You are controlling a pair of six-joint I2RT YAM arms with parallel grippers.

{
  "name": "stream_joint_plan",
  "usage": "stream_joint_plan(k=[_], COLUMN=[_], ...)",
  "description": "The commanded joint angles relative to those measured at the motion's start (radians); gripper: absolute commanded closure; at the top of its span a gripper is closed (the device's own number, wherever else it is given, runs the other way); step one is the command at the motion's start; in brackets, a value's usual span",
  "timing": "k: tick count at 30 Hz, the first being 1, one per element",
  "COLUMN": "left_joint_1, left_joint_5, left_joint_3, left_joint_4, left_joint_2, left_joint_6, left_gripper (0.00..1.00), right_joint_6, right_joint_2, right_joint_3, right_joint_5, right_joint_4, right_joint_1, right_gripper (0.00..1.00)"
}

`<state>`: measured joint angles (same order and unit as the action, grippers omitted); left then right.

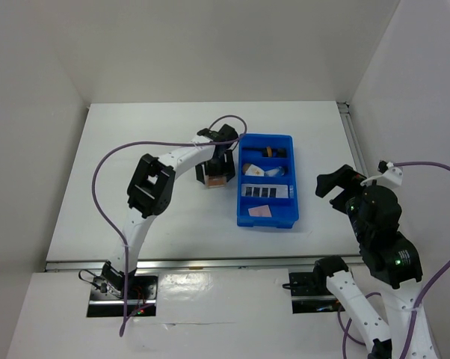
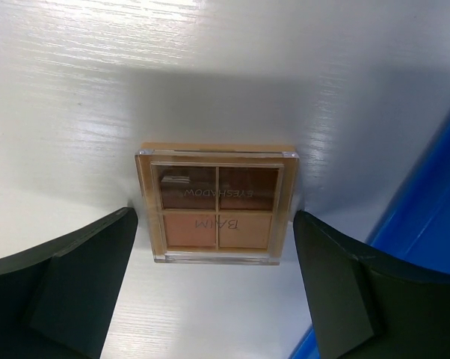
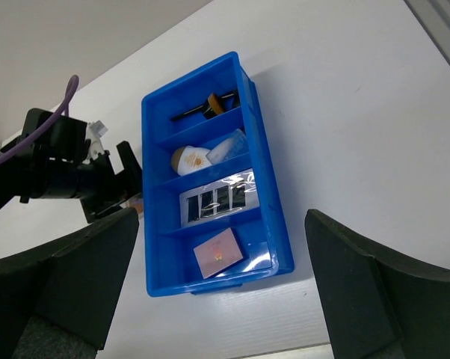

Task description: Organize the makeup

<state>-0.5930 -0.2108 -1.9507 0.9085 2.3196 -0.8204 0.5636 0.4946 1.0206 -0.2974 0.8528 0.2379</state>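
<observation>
The brown compact (image 2: 217, 203) lies flat on the white table (image 1: 135, 179), just left of centre in the top view. Its clear lid faces up over four shades, the two darker ones toward the top of the left wrist view. It sits just beside the left wall of the blue tray (image 1: 241, 196) but outside it.

The left claw (image 1: 215, 171) is directly over the compact with its jaws spread wide. One dark finger (image 2: 90, 269) stands on each side, and a strip of bare table shows between each finger and the compact's edges, so nothing is gripped.

The rest of the makeup is inside the tray, which is divided into four compartments running from top to bottom of the top view.
- **Top compartment:** the black slim tools (image 3: 206, 105).
- **Second compartment:** the white-tan oval (image 3: 189, 159) on the left and the small white tube (image 3: 226, 146) beside it on the right.
- **Third compartment:** the white strip palette (image 3: 216, 202) with its row of dark squares.
- **Bottom compartment:** the pink compact (image 3: 218, 253), lying slightly askew.

The right claw (image 1: 336, 185) hangs above the table, well apart from the tray and to its right in the top view. Its jaws are wide open and empty, and its wrist view looks down on the whole tray.
</observation>
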Motion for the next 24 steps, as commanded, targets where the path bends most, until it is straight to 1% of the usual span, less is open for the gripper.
stream_joint_plan(k=[1,2,4,6,7,8,11,12,13,15,16,17,18,19,21,23,24], left_joint_1=[-0.014,-0.014,-0.014,-0.014,-0.014,-0.014,-0.005,-0.005,-0.005,-0.005,-0.005,-0.005,-0.005,-0.022,-0.065,-0.106,-0.152], left_joint_5=[-0.019,-0.019,-0.03,-0.055,-0.07,-0.082,-0.133,-0.145,-0.156,-0.156,-0.132,-0.08,-0.056,-0.032,0.025,0.075,0.096], left_joint_3=[0.01,0.01,0.01,-0.001,-0.001,0.009,0.009,-0.002,-0.002,-0.011,-0.011,0.007,0.019,0.036,0.097,0.122,0.134], left_joint_4=[-0.003,-0.003,0.01,0.01,0.01,0.01,0.01,0.01,0.01,0.01,-0.003,-0.028,-0.04,-0.054,-0.117,-0.144,-0.164], left_joint_2=[0.027,0.027,0.027,0.005,-0.027,-0.048,-0.129,-0.149,-0.17,-0.213,-0.257,-0.284,-0.31,-0.362,-0.413,-0.445,-0.457], left_joint_6=[-0.034,-0.034,-0.025,-0.025,-0.013,0.0,0.061,0.085,0.145,0.223,0.266,0.347,0.381,0.414,0.503,0.574,0.599], left_gripper=[0.0,0.0,0.08,0.18,0.32,0.37,0.46,0.46,0.47,0.47,0.47,0.49,0.5,0.56,0.56,0.56,0.56], right_joint_6=[-0.01,-0.01,-0.01,-0.01,-0.01,-0.01,-0.01,-0.01,-0.01,-0.01,-0.01,-0.01,-0.01,-0.01,-0.01,-0.001,-0.001], right_joint_2=[0.01,0.01,0.01,0.01,0.01,0.01,0.01,0.01,0.01,-0.001,-0.001,-0.001,-0.001,-0.001,-0.001,-0.001,-0.011], right_joint_3=[-0.002,-0.002,-0.002,-0.002,-0.002,-0.002,-0.002,-0.002,-0.002,-0.002,-0.002,-0.002,-0.002,-0.002,-0.002,-0.002,-0.002], right_joint_5=[0.004,0.004,0.004,0.004,0.004,0.004,0.004,0.004,-0.005,-0.005,-0.005,-0.005,-0.014,-0.014,-0.014,-0.014,-0.014], right_joint_4=[-0.066,-0.066,-0.066,-0.066,-0.066,-0.066,-0.057,-0.048,-0.047,-0.047,-0.047,-0.047,-0.047,-0.047,-0.047,-0.047,-0.047], right_joint_1=[0.001,0.001,0.001,0.001,0.001,0.001,0.001,0.001,0.001,0.001,0.001,0.001,0.001,0.001,0.001,0.001,0.001], right_gripper=[0.0,0.0,0.0,0.0,0.0,0.0,0.0,0.0,0.0,0.0,0.0,0.0,0.0,0.0,0.0,0.0,0.0])
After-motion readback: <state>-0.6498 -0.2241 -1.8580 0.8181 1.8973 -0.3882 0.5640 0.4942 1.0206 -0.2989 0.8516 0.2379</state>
